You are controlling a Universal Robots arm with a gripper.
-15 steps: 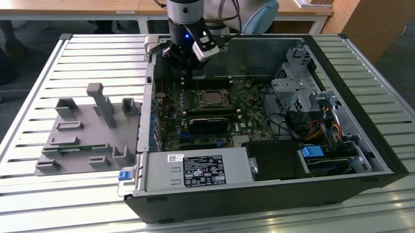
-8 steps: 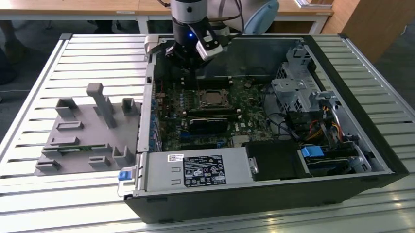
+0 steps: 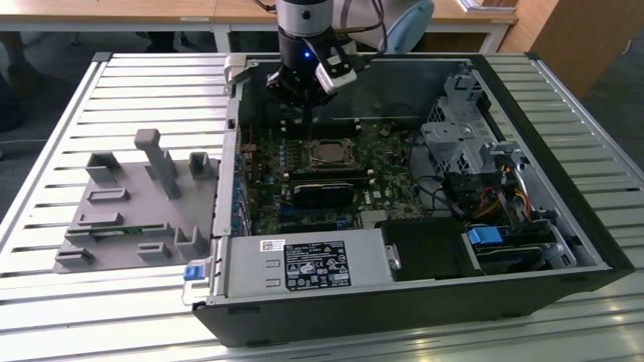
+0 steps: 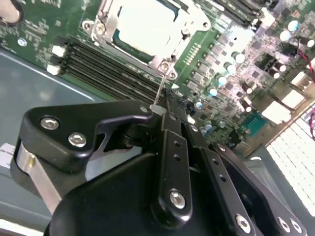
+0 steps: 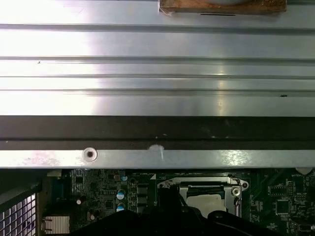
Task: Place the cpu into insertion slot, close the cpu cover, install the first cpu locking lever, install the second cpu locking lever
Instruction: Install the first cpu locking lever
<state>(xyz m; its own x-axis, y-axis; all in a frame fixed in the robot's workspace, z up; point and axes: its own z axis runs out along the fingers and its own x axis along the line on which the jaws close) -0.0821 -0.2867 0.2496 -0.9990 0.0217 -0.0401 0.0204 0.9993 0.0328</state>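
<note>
Chip [image 4: 147,27] is in and cover [image 4: 103,19] looks down; my hand [image 4: 158,111] pinches one thin lever [image 4: 160,91], not locked yet.

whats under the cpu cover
The cpu shows its pale top through the cpu cover window; the insertion slot below is mostly hidden. The end effector grips a locking lever.

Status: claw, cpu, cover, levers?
Claw looks shut on thin locking lever, lever standing up off the board. Cpu seated, cpu cover down over it. Nothing seen in the way.
</note>
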